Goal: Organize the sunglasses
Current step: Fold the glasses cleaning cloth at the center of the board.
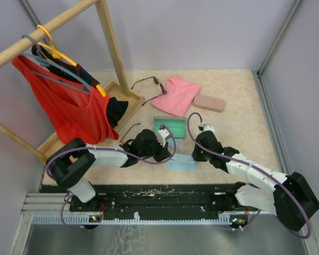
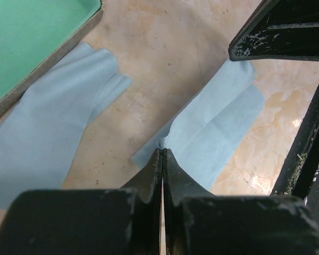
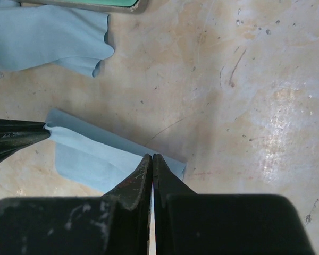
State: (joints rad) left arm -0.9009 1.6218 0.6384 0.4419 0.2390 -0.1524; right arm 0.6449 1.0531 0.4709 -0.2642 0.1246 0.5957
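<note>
Left wrist view is showing the left gripper (image 2: 162,151) clamping tight on a bunched corner of a light-blue cloth (image 2: 218,122), jaws pressing together with only fabric between them. Right wrist view is telling the mirror story: the right gripper (image 3: 152,158) is pinching the opposite edge of that same cloth. The two arms are sharing one sheet low over the table (image 3: 244,106) (stretching or folding it, I'm guessing).

Just beyond the left fingers a second cloth (image 2: 48,138) is lying flat, right up against an open green-lined case (image 2: 32,37). Nothing is sitting in the part of that case that shows.

Moving outward in the top view, neither pair of glasses is getting any attention. The first pair of sunglasses (image 1: 130,130) is lying just beside the left arm. The second pair of sunglasses (image 1: 151,79) is resting well beyond both grippers, next to a pink cloth (image 1: 176,94), with a closed-looking pink case (image 1: 209,102) near it. I'm judging the task as barely started, with both pairs waiting to be cased.

Room-wise, bare table is opening up beyond and outward of the right fingers. The left arm is working tighter, with a rack base (image 1: 119,98) and a hanging red garment (image 1: 69,106) crowding its outer side, and walls closing off the far edge.
</note>
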